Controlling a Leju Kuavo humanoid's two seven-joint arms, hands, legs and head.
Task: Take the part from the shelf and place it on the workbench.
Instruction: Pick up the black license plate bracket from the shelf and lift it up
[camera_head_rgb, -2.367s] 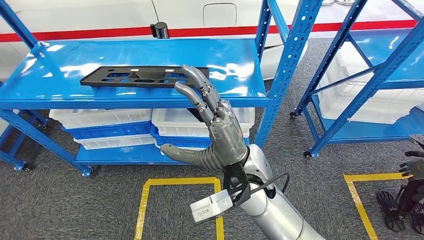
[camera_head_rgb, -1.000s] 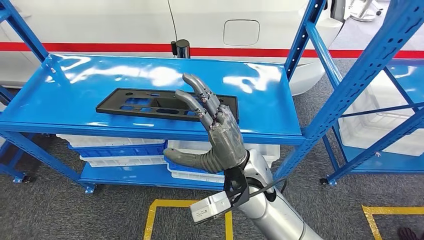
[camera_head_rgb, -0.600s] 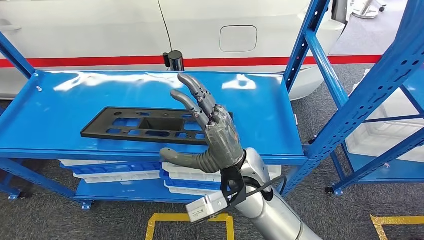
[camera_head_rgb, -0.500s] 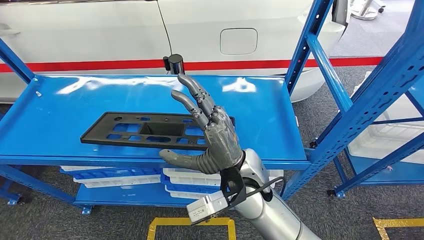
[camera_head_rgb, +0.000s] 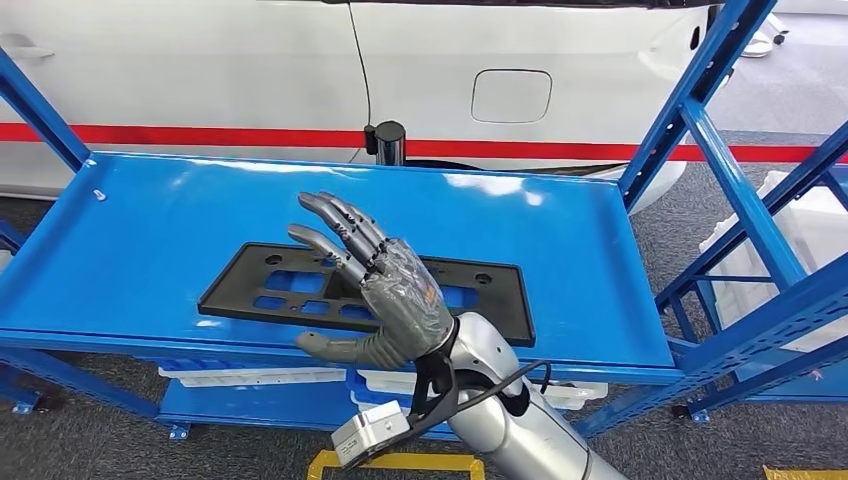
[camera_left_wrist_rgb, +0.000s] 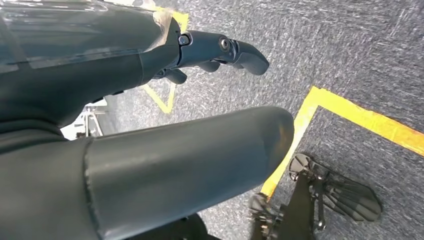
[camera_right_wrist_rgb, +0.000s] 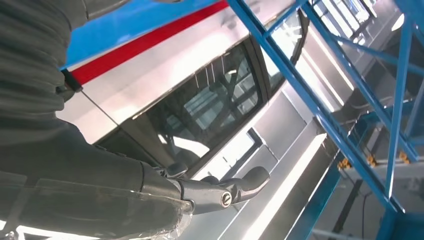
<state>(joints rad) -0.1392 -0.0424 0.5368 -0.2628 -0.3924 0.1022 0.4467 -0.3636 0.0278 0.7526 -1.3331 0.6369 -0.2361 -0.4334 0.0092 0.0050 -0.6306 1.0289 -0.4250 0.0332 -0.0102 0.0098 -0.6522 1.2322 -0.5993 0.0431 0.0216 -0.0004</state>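
Observation:
The part (camera_head_rgb: 252, 294), a long flat black plastic panel with several cut-outs, lies on the top board of the blue shelf (camera_head_rgb: 140, 240). My right hand (camera_head_rgb: 385, 300) hovers over the panel's middle with its fingers (camera_head_rgb: 335, 230) spread and pointing away from me, the thumb out beside the shelf's front edge. It holds nothing, and it hides the panel's centre. From the right wrist view its fingertips (camera_right_wrist_rgb: 235, 190) stand free in the air. My left hand (camera_left_wrist_rgb: 150, 130) hangs over the grey carpet, fingers loosely extended and empty.
A white car body with a red stripe (camera_head_rgb: 250, 135) stands right behind the shelf. A black cylinder (camera_head_rgb: 388, 143) sits at the shelf's back edge. Blue uprights (camera_head_rgb: 700, 120) and a second rack (camera_head_rgb: 800, 270) are at the right. White bins (camera_head_rgb: 250, 377) fill the lower level.
The whole picture has shifted as the camera came closer to the shelf. My right hand now sits lower and further left, over the panel's middle, still empty.

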